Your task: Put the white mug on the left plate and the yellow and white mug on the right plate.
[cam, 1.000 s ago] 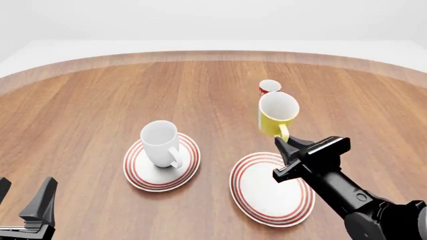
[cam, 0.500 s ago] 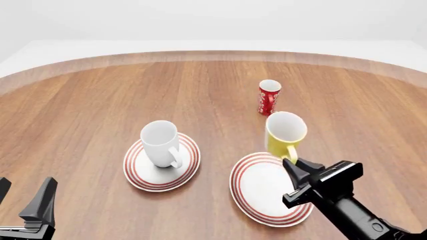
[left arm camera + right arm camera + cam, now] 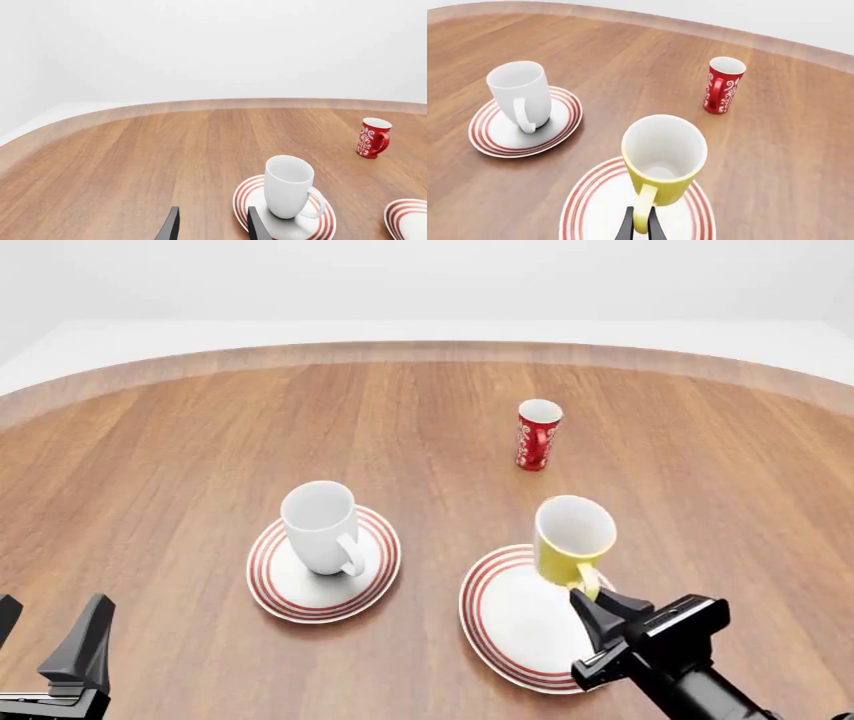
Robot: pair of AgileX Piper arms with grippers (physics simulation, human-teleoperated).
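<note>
The white mug (image 3: pixel 320 527) stands upright on the left plate (image 3: pixel 274 592), also seen as the white mug (image 3: pixel 288 186) on the left plate (image 3: pixel 245 193). The yellow and white mug (image 3: pixel 574 538) is held by its handle over the far part of the right plate (image 3: pixel 507 640); I cannot tell whether its base touches. My right gripper (image 3: pixel 590 598) is shut on that handle. In the right wrist view, the right gripper (image 3: pixel 639 229) pinches the handle of the yellow and white mug (image 3: pixel 664 155) above the right plate (image 3: pixel 587 200). My left gripper (image 3: pixel 54 612) stays open near the table's front left corner.
A slim red cup (image 3: pixel 538 435) with white lettering stands upright behind the right plate, apart from it. The wooden table's curved far edge (image 3: pixel 427 348) runs across the back. Bare wood lies left of the left plate.
My right gripper has carried the yellow and white mug toward the near side and lower, from in front of the red cup to over the right plate. The left arm has not moved.
</note>
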